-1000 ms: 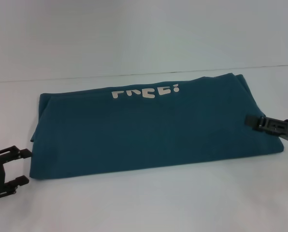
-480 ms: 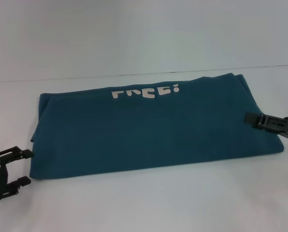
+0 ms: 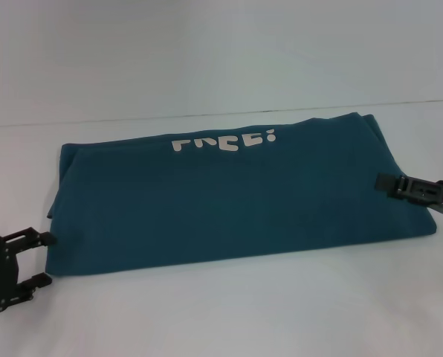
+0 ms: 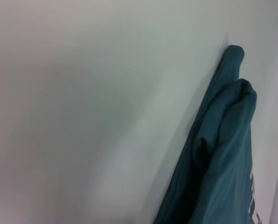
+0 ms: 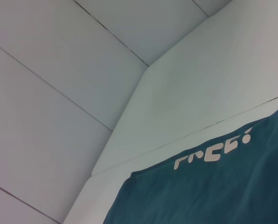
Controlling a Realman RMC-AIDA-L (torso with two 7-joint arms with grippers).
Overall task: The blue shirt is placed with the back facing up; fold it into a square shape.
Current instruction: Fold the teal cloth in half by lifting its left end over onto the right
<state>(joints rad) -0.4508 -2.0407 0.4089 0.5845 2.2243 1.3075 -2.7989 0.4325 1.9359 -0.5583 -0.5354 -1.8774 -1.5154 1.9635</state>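
Note:
The blue shirt (image 3: 236,201) lies folded into a long flat band across the white table, its cream lettering (image 3: 223,142) facing up along the far edge. My left gripper (image 3: 41,259) is open at the shirt's near left corner, just off the cloth, with nothing between its fingers. My right gripper (image 3: 386,186) reaches in level over the shirt's right end. The left wrist view shows the bunched folded edge of the blue shirt (image 4: 223,154). In the right wrist view the blue shirt (image 5: 213,196) and its lettering (image 5: 213,151) show from above.
The white table (image 3: 207,312) stretches bare in front of the shirt and to both sides. Its far edge (image 3: 207,115) meets a pale wall just behind the shirt.
My left gripper has moved a little down and toward the shirt and tilted, staying open. The right gripper has barely shifted. The shirt has not moved.

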